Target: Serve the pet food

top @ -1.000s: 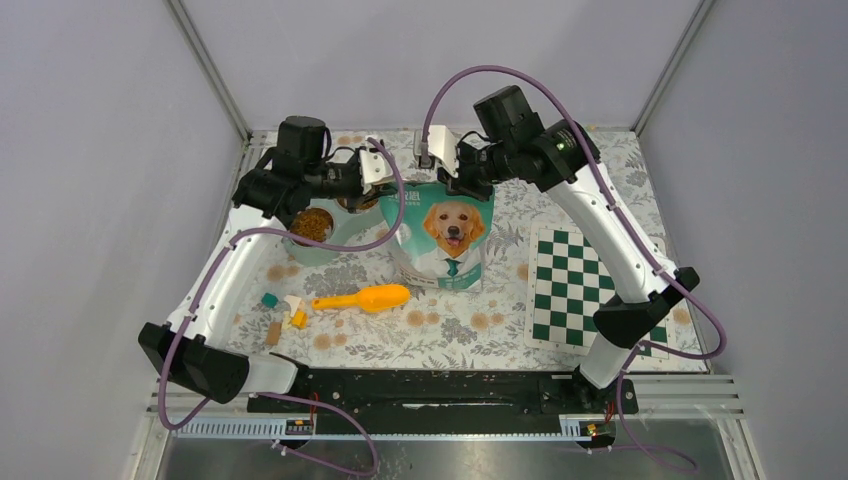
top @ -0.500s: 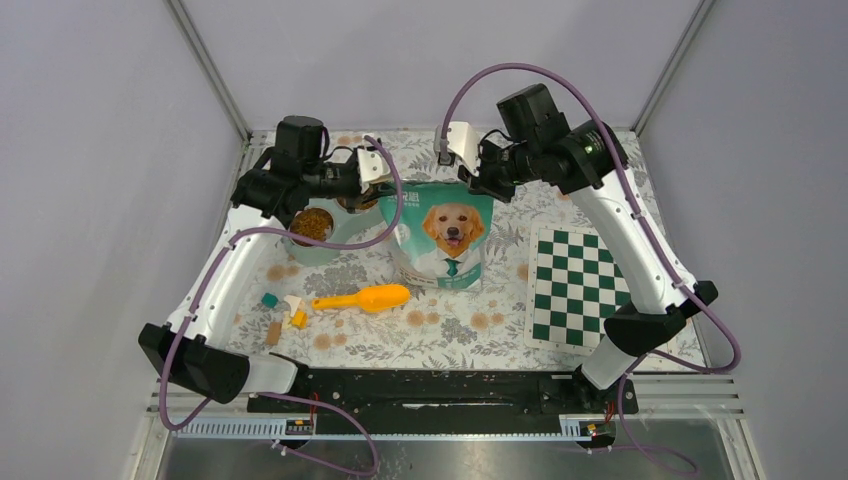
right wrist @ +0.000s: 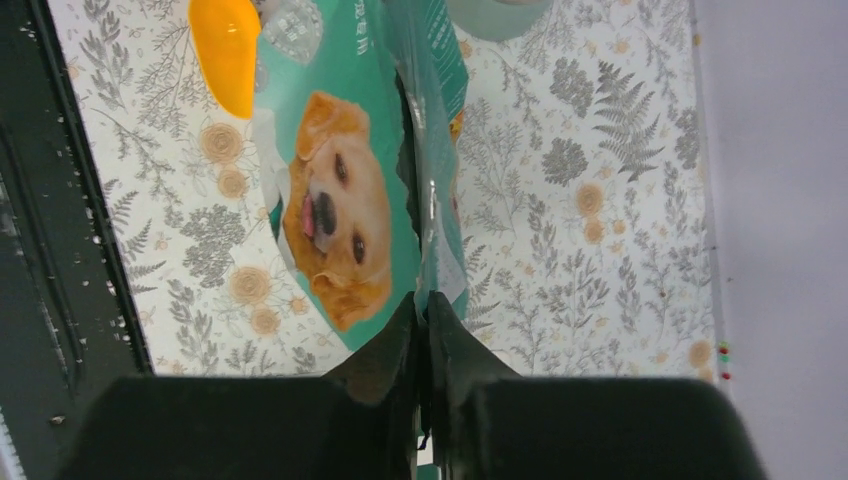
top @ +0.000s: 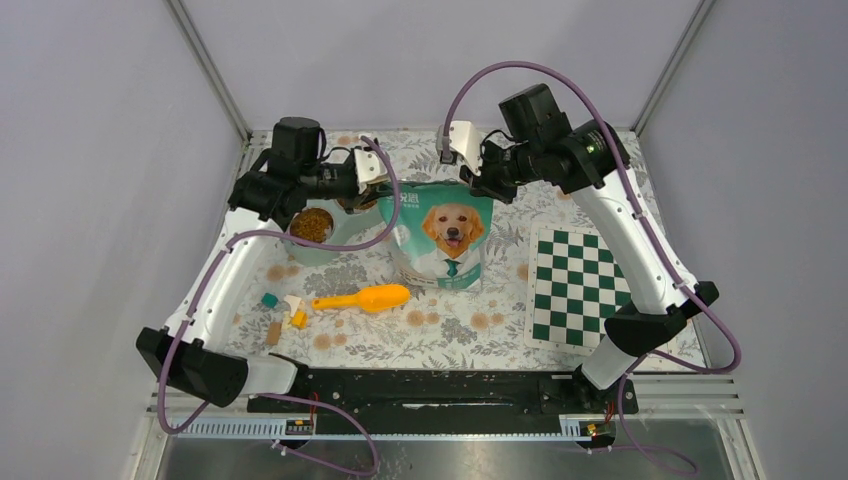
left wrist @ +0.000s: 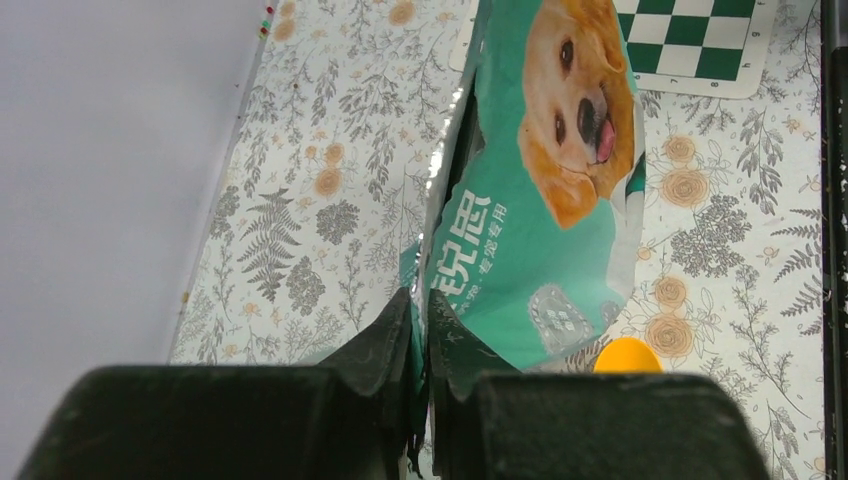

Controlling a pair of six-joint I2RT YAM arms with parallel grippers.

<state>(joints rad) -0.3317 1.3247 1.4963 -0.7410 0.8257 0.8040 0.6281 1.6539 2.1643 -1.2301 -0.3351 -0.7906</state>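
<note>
The green pet food bag (top: 440, 235) with a dog picture stands upright mid-table. My left gripper (top: 384, 192) is shut on the bag's top left corner, as the left wrist view shows, with the gripper (left wrist: 422, 310) pinching the bag (left wrist: 540, 200). My right gripper (top: 478, 184) is shut on the top right corner, and the right wrist view shows the gripper (right wrist: 422, 305) clamped on the bag's (right wrist: 340, 190) edge. Brown pet food kibble (top: 312, 222) fills a pale green bowl (top: 322, 250) left of the bag.
An orange scoop (top: 365, 298) lies in front of the bag and shows in both wrist views (left wrist: 625, 355) (right wrist: 225, 50). Small coloured wooden blocks (top: 285, 315) lie near the scoop's handle. A green-and-white chessboard (top: 580, 290) lies at the right.
My right gripper has moved right and a little back along the bag's top edge. The left gripper and the bag have hardly moved.
</note>
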